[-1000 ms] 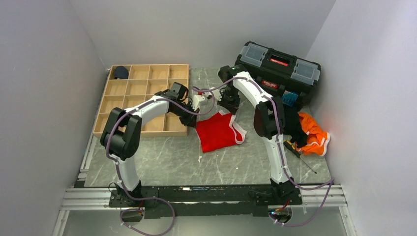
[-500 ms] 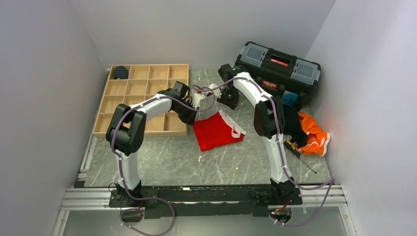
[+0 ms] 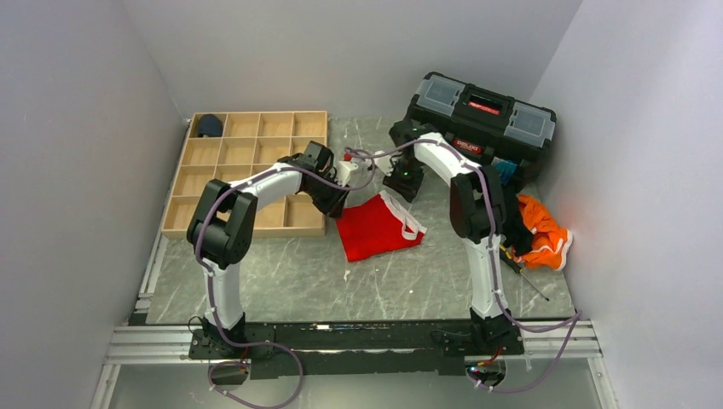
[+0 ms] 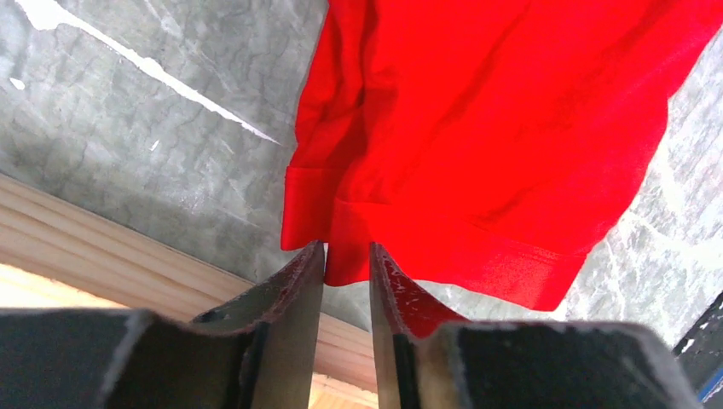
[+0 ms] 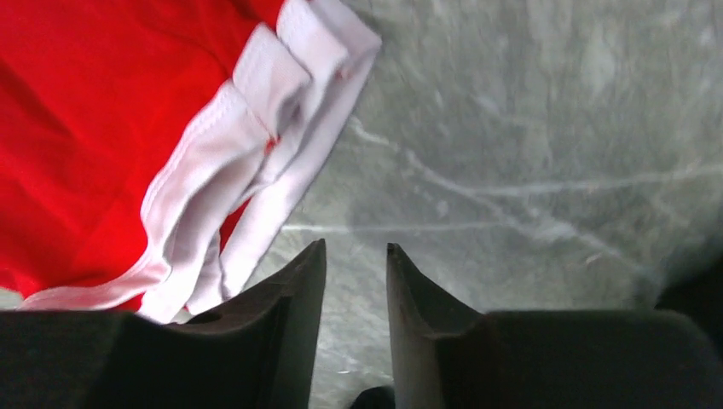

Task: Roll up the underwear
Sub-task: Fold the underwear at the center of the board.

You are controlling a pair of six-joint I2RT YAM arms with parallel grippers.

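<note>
**Grey surface (image 3: 281, 281): underwear (image 3: 375, 228) lying flat, roll not begun**

Beside the wooden tray (image 3: 256, 138), the left tool (image 4: 347, 256) is hovering at the red hem, jaws slightly parted, apparently pinching nothing. The garment is lying spread out mid-surface. The right tool (image 5: 356, 256) is hanging beside the white trim, jaws parted, empty. The whole roll is remaining.

one underwear (image 3: 375, 228), one wooden tray (image 3: 256, 113), one toolbox (image 3: 482, 115), one orange cloth (image 3: 546, 234)

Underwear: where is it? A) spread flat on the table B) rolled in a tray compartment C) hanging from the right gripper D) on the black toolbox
A: the underwear lies unrolled on the table, by the left gripper and right gripper.
</note>
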